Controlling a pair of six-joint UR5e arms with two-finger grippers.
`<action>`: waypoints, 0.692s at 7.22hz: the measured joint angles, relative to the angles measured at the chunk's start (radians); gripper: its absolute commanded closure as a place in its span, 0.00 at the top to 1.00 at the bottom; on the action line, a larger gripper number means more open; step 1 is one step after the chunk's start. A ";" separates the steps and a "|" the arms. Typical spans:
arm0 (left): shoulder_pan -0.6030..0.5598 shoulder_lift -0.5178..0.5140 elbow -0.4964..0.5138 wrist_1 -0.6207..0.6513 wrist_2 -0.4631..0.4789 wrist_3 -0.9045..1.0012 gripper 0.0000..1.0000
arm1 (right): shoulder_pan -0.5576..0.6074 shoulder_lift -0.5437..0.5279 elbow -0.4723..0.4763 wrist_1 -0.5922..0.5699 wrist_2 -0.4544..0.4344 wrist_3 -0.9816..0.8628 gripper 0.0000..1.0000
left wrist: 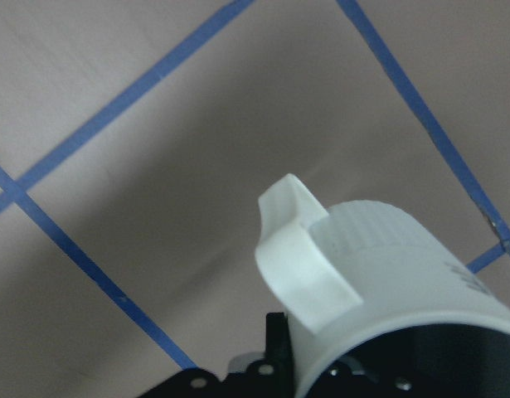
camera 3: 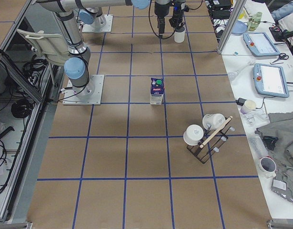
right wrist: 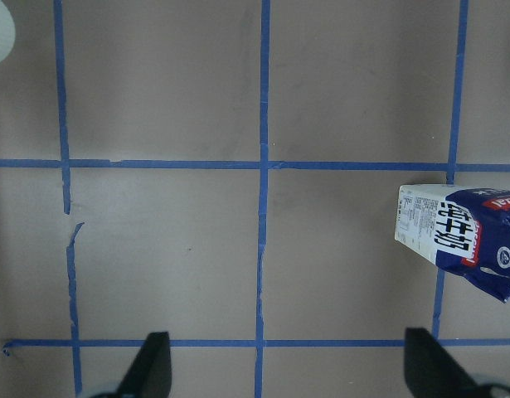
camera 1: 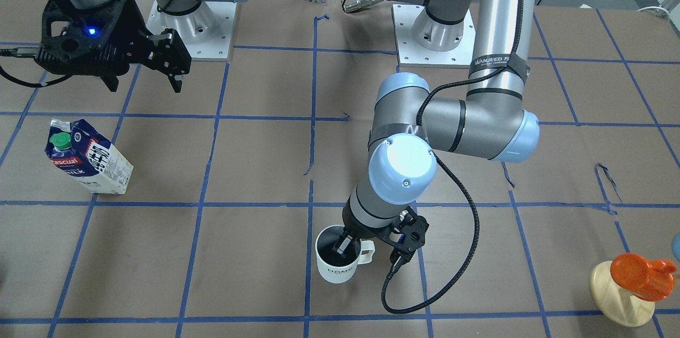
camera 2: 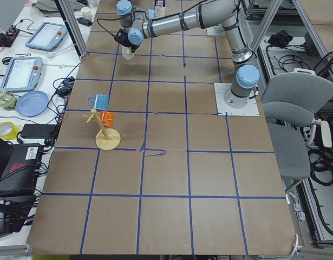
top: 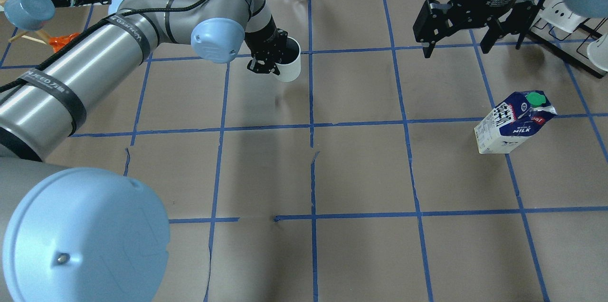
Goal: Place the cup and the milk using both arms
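The white cup (camera 1: 336,266), marked "HOME", is over the table's operator side near the middle line. My left gripper (camera 1: 353,246) is shut on its rim, one finger inside and one outside by the handle (left wrist: 300,253). In the overhead view the cup (top: 290,62) seems to hang just off the paper. The blue and white milk (top: 515,121) carton stands upright on the robot's right side, free of any gripper. My right gripper (top: 455,50) is open and empty, high above the table, beyond the milk (right wrist: 458,240) and apart from it.
A wooden stand (camera 1: 619,295) with an orange cup (camera 1: 640,274) is toward the operator side on the robot's left. A black rack with white cups (camera 3: 203,131) stands near the milk (camera 3: 157,90). Both arm bases (camera 1: 191,30) are bolted at the robot-side edge.
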 measured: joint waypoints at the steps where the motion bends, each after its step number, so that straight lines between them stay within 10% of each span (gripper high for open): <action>1: -0.019 -0.015 -0.002 0.021 -0.006 -0.061 0.00 | 0.000 0.000 0.000 0.000 0.000 0.000 1.00; 4: -0.037 -0.045 -0.006 0.037 -0.046 -0.164 0.09 | 0.000 -0.001 -0.001 0.000 0.000 0.000 1.00; 5: -0.041 -0.048 -0.007 0.037 -0.056 -0.182 0.86 | 0.000 0.000 -0.001 0.000 0.001 -0.001 1.00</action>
